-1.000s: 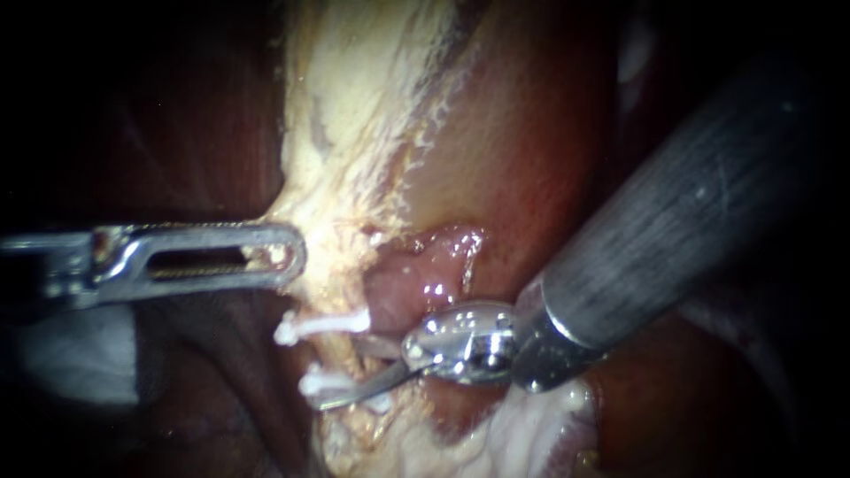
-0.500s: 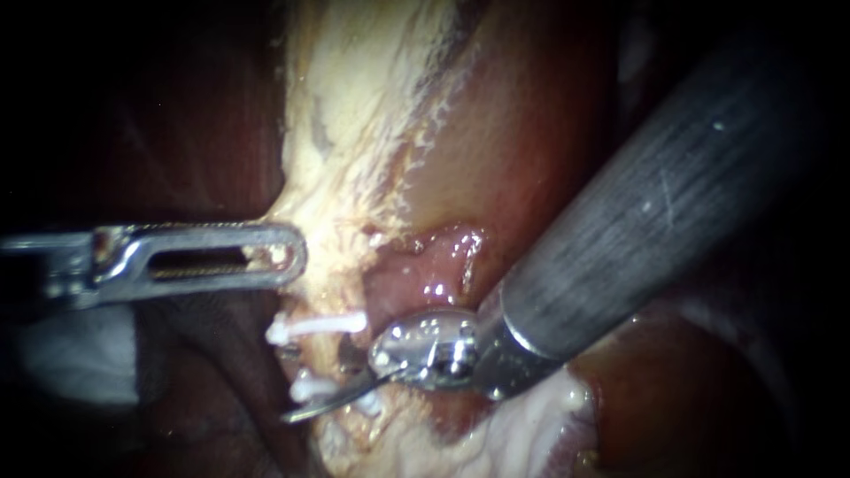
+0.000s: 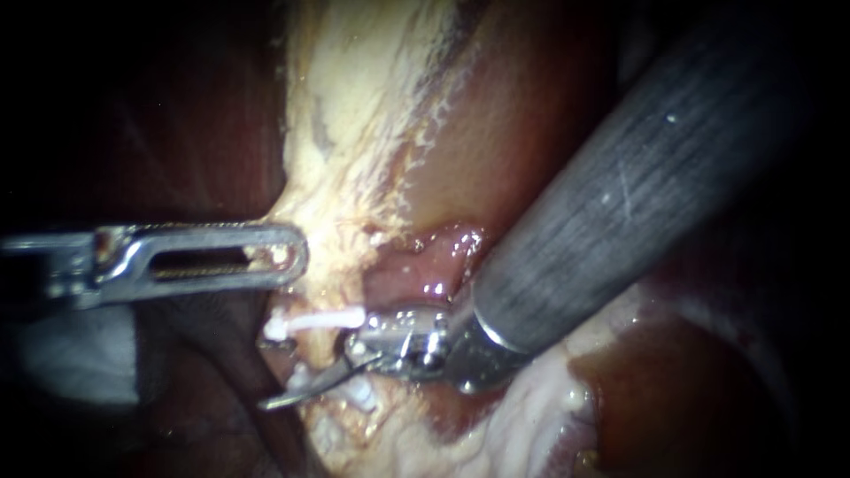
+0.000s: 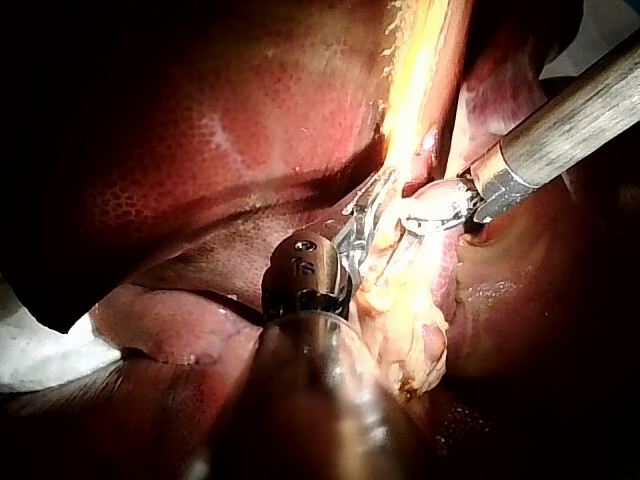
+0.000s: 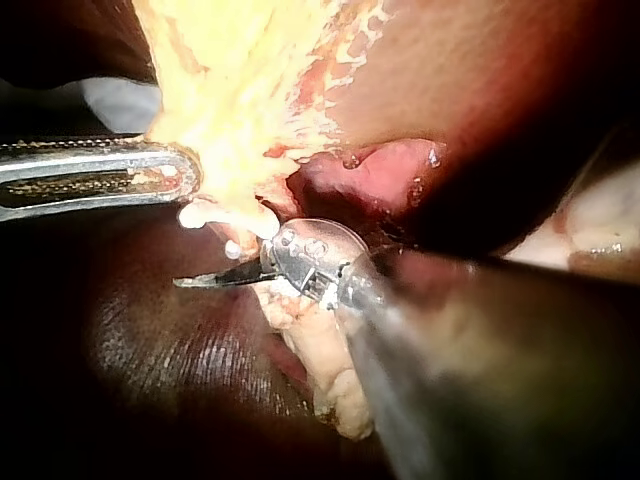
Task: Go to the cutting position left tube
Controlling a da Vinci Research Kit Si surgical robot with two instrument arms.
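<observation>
My left instrument [image 3: 288, 257] comes in level from the left, its slotted jaws shut on the edge of the pale fatty tissue [image 3: 345, 150]. Below it the left tube [image 3: 317, 350] runs downward and carries two white clips, an upper clip [image 3: 314, 320] and a lower clip [image 3: 354, 394]. My right instrument [image 3: 297, 382] reaches in from the upper right. Its thin curved blades are open at the tube between the two clips; one blade lies across the front, the other is mostly hidden. The right wrist view shows the front blade [image 5: 200, 281] beyond the tube.
Dark red liver [image 3: 204, 115] fills the left, and reddish gallbladder tissue [image 3: 443, 248] lies behind the right instrument's wrist. The thick dark shaft [image 3: 620, 204] hides much of the right side. White gauze [image 3: 80, 354] lies at the lower left.
My right instrument has slid leftward, carrying its blades further across the tube between the clips. The left instrument has held still on the tissue.
</observation>
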